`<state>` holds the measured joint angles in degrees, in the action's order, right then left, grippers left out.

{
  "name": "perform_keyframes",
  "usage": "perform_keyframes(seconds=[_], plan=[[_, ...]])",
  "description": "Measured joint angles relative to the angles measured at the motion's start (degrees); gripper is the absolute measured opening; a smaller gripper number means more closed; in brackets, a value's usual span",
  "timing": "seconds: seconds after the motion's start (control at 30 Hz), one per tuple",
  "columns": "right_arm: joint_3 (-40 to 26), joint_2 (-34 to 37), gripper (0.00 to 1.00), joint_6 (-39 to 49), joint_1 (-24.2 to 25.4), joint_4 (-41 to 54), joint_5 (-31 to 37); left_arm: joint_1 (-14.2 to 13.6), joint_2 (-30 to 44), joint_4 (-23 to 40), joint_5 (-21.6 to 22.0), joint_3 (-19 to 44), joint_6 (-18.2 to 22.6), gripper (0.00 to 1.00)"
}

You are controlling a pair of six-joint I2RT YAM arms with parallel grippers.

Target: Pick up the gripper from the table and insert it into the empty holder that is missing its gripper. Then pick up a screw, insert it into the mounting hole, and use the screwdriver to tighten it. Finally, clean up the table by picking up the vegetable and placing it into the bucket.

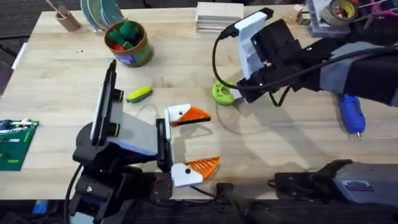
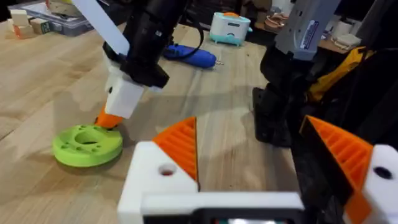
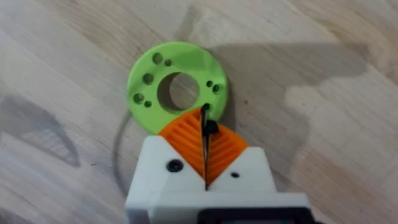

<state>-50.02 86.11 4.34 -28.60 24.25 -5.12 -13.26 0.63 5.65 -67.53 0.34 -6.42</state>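
My left gripper point(image 1: 210, 139) lies open near the table's middle. Each of its white holders point(image 2: 155, 177) carries an orange ribbed gripper wedge point(image 1: 194, 115), and a mounting hole shows on each holder's face in the left wrist view. My right gripper point(image 3: 204, 127) is shut at the rim of a green ring-shaped disc point(image 1: 222, 93), with a small dark screw point(image 3: 210, 128) pinched between its orange pads. The blue screwdriver point(image 1: 351, 112) lies at the right. The yellow-and-green vegetable point(image 1: 139, 94) lies left of the disc. The golden bucket point(image 1: 130, 45) stands at the back left.
The bucket holds green and red toys. A green circuit board point(image 1: 15, 144) lies at the left edge. At the back stand a small brown cup point(image 1: 68, 20), a white box stack point(image 1: 219, 15) and a tape roll point(image 1: 342, 9).
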Motion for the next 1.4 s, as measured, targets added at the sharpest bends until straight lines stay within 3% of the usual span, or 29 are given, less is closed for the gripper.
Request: perform_keyframes(seconds=[0.37, 0.77, 1.03, 1.3, 1.4], plan=[[-5.8, 0.0, 0.026, 0.3, 0.0, 3.7, 5.1, 0.0, 0.0, 1.1, -0.1, 0.0, 0.0, 0.993], [-6.0, 0.2, 0.024, 1.1, 0.0, 5.4, 6.9, 0.0, 0.0, 1.4, -0.4, 0.0, 0.0, 0.993], [-6.1, 4.3, 0.025, 1.3, 0.0, 6.7, 6.9, 0.0, 0.0, 1.4, -0.4, 0.0, 0.0, 0.993], [-6.2, 4.3, 0.241, 1.3, 0.0, 7.3, 6.9, 0.0, 0.0, 1.4, -0.4, 0.0, 0.0, 0.993], [-6.2, 4.3, 0.276, 1.3, 0.0, 7.4, 6.9, 0.0, 0.0, 1.4, -0.4, 0.0, 0.0, 0.993]])
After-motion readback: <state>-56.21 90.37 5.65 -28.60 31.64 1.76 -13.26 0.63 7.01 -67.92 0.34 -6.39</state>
